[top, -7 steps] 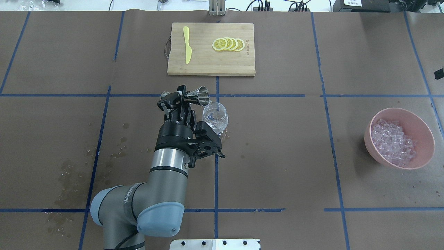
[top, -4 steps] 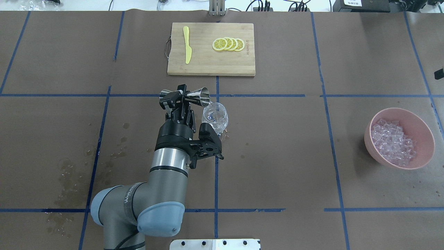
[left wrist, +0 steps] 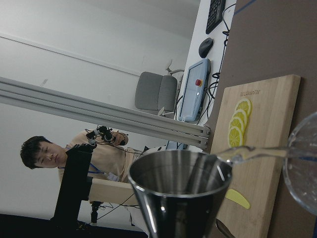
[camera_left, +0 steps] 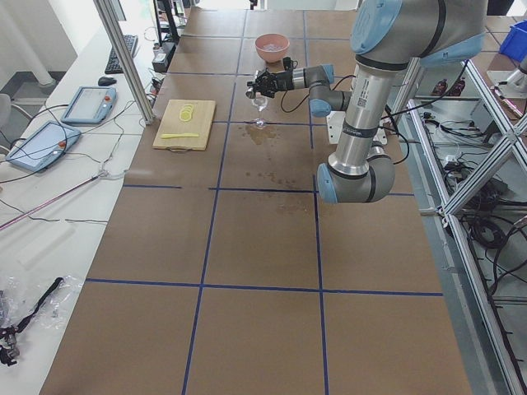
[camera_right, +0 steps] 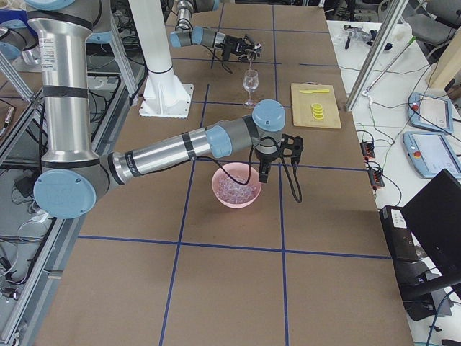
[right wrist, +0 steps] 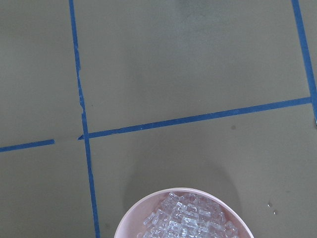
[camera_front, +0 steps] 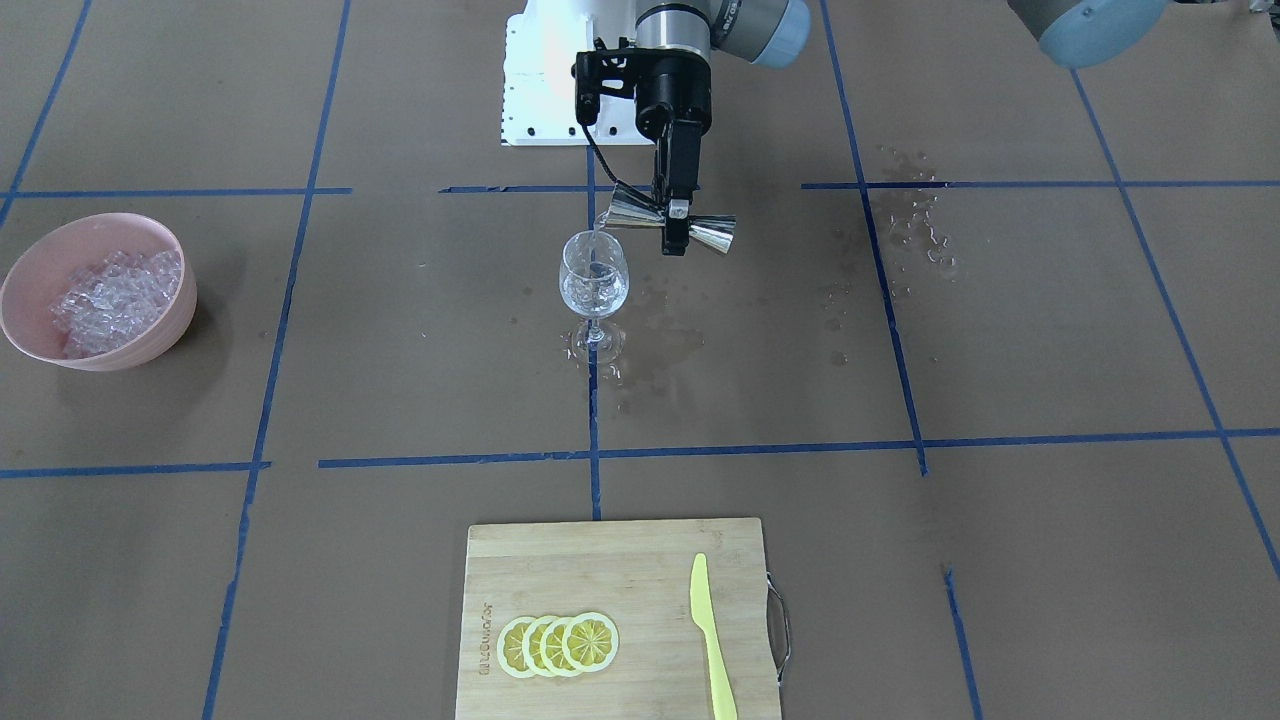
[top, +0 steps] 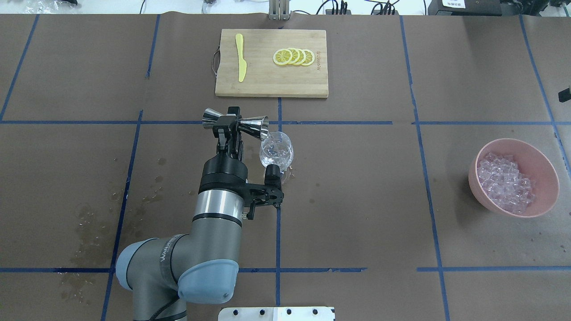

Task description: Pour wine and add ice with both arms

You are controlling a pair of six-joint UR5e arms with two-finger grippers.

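Observation:
My left gripper is shut on a steel jigger, held on its side with the mouth at the rim of the wine glass. The same gripper, jigger and glass show in the front view. A thin stream of clear wine runs from the jigger's lip into the glass. The ice fills a pink bowl at the far right. My right gripper hangs just above that bowl; it is open. The right wrist view shows mostly the table, with the bowl of ice at the bottom edge.
A wooden cutting board with lemon slices and a yellow knife lies beyond the glass. Wet patches mark the paper at the left and around the glass foot. A person shows in the left wrist view.
My left wrist has rolled and tipped the jigger's mouth further down toward the glass rim. The glass, bowl and board have not moved.

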